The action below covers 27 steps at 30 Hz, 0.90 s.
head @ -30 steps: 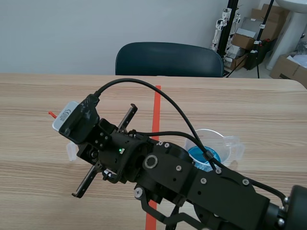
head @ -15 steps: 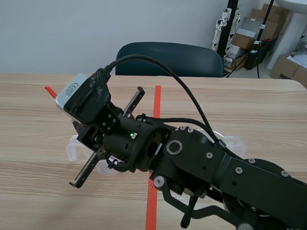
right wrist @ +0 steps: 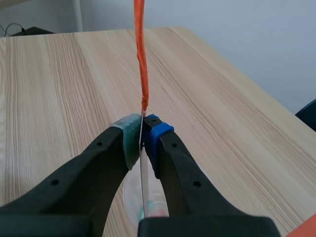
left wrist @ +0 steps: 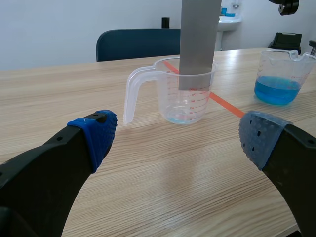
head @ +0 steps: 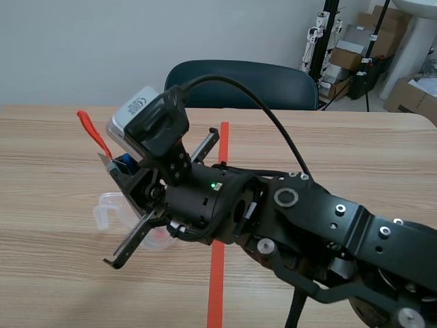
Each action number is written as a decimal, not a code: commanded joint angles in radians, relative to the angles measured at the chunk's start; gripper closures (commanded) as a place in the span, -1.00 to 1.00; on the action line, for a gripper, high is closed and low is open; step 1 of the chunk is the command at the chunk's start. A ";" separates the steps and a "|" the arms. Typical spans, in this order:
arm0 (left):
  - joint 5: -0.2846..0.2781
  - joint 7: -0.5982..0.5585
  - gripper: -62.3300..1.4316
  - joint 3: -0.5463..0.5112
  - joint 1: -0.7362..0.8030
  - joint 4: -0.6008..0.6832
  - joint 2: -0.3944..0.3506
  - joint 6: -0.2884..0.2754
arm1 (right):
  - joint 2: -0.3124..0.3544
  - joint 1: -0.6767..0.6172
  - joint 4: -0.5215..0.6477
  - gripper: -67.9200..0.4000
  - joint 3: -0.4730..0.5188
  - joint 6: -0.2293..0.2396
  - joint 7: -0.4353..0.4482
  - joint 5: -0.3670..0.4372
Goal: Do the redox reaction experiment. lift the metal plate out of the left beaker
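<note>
1 metal plate [left wrist: 199, 44] clamped in right fingers [right wrist: 129, 139], lower end inside left beaker [left wrist: 170, 98] on bench [left wrist: 148, 173], left fingers [left wrist: 96, 136] apart.

On one wooden table [left wrist: 148, 187]: two clear beakers, the left beaker [left wrist: 190, 101] and a blue-filled beaker [left wrist: 278, 74] — one metal plate [left wrist: 199, 44], one dark chair [head: 239, 83] behind it, and two grippers, left gripper [left wrist: 178, 134] and right gripper [right wrist: 143, 136].
</note>
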 commanded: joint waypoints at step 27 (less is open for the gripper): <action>-0.007 -0.036 -0.68 -0.001 0.000 0.006 -0.006 -0.005 | 0.030 0.152 0.117 0.97 0.191 0.300 -0.116 0.209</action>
